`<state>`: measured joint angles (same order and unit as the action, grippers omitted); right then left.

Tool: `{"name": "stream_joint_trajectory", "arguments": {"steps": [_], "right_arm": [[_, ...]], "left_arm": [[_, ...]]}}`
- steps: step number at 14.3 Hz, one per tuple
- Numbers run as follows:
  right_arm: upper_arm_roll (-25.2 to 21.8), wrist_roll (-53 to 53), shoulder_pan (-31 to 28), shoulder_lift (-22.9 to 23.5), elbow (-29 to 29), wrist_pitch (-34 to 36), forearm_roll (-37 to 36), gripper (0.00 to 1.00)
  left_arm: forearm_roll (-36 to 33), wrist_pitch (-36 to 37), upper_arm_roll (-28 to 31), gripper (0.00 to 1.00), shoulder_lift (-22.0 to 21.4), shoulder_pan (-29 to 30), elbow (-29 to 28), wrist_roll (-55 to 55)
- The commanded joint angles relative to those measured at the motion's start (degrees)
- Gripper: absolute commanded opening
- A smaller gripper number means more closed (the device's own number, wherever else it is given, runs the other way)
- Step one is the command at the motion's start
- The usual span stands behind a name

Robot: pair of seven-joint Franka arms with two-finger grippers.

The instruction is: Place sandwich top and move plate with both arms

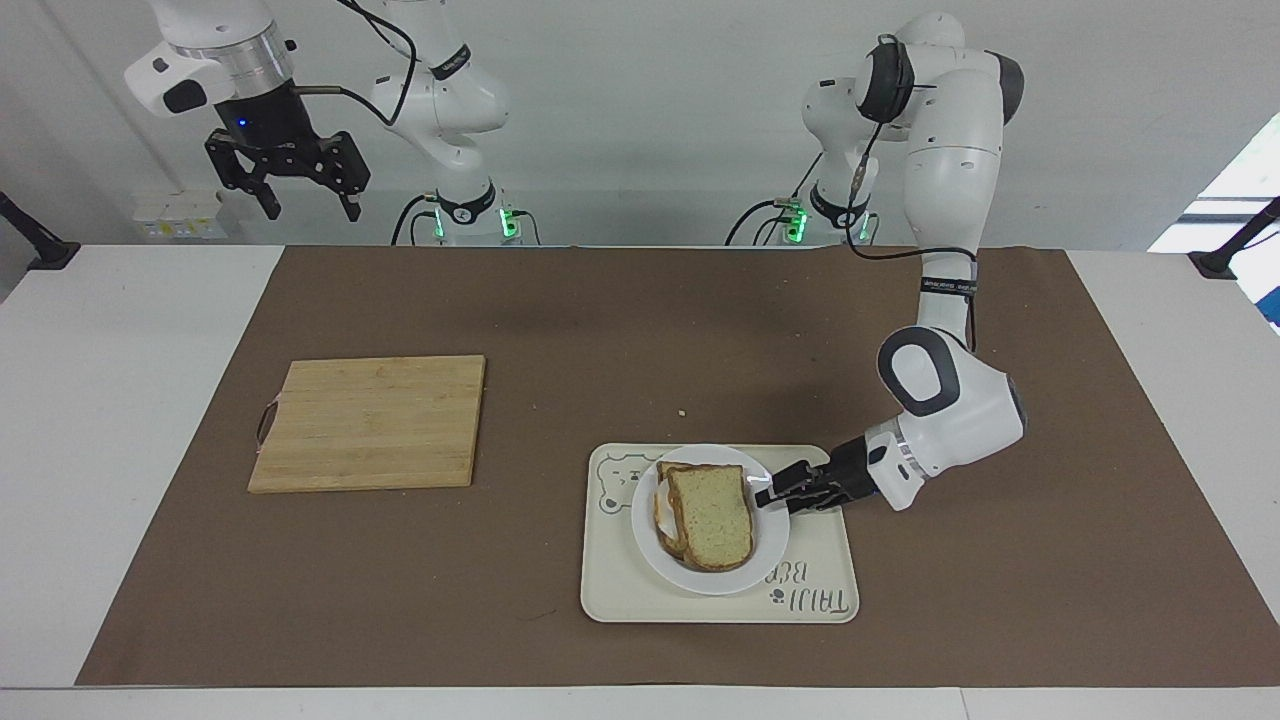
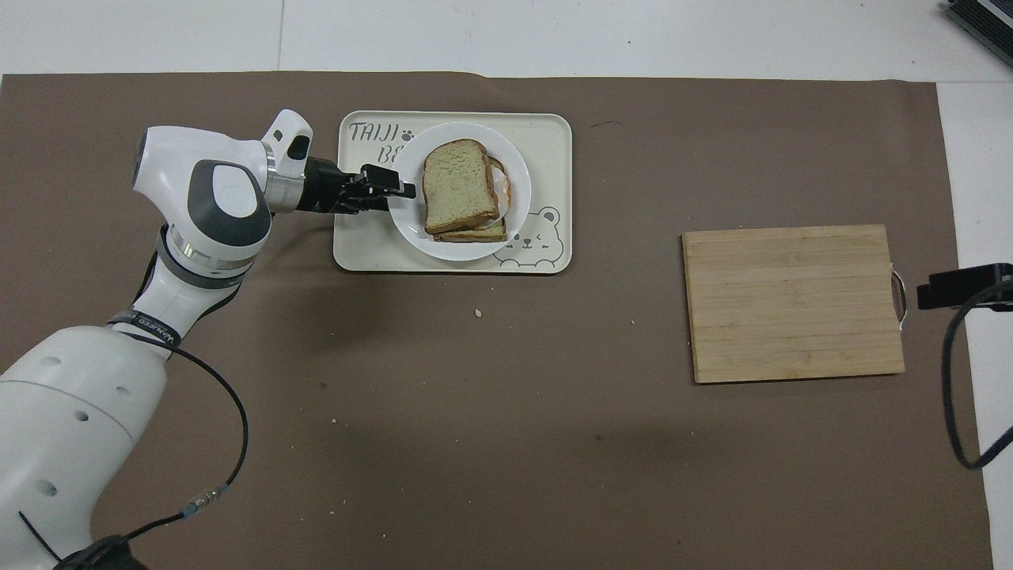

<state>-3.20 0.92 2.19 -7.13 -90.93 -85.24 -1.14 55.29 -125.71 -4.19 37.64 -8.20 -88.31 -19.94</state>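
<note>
The sandwich top (image 1: 712,515) lies on a lower slice on the plate (image 1: 700,585), a little askew. It also shows in the overhead view (image 2: 459,186). The plate (image 2: 443,252) is over the cream bear tray (image 1: 810,560). My left gripper (image 1: 765,495) reaches in low from the left arm's end and is opening at the plate's rim; the overhead view (image 2: 407,190) shows the same. I cannot tell if the plate rests on the tray or hangs just above it. My right gripper (image 1: 300,205) is open and empty, raised high at the right arm's end, waiting.
A wooden cutting board (image 1: 370,420) lies on the brown mat toward the right arm's end, also in the overhead view (image 2: 791,301). The tray (image 2: 546,150) shows printed letters and a bear drawing. Small crumbs (image 2: 478,313) lie on the mat nearer to the robots than the tray.
</note>
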Motion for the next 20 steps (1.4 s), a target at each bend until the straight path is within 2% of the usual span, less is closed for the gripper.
{"name": "stream_joint_trajectory", "arguments": {"steps": [1,3,7,10,12,15,17,20], "right_arm": [[0.12,0.48,0.01,-0.96,-1.00,-0.28,0.35,1.00],[0.12,0.48,0.01,-1.05,-1.09,-0.36,0.35,1.00],[0.21,0.48,0.01,-1.05,-1.09,-0.36,0.17,1.00],[0.21,0.48,0.01,-1.05,-1.09,-0.28,0.17,1.00],[0.21,0.48,0.01,-1.05,-1.09,-0.27,0.17,1.00],[0.21,0.48,0.01,-1.05,-1.09,-0.36,0.17,1.00],[0.21,0.48,0.01,-1.05,-1.09,-0.36,0.17,1.00],[0.21,0.48,0.01,-1.05,-1.09,-0.27,0.17,1.00]], "left_arm": [[-3.77,0.10,1.62,1.00,-1.50,0.12,1.03,2.00],[-6.58,0.20,3.12,1.00,-4.14,-0.41,0.34,4.89],[-20.45,2.47,4.36,1.00,-10.12,-0.06,-1.52,13.68],[-36.87,6.51,4.36,1.00,-13.63,-0.06,-1.52,19.03],[-45.32,9.33,4.36,1.00,-15.92,-0.15,-1.52,23.26],[-50.18,15.12,5.49,1.00,-21.18,0.81,-1.17,23.63],[-50.37,18.90,6.38,1.00,-25.23,3.70,-1.52,22.06],[-50.37,23.30,6.56,1.00,-28.40,7.48,-0.99,18.10]]}}
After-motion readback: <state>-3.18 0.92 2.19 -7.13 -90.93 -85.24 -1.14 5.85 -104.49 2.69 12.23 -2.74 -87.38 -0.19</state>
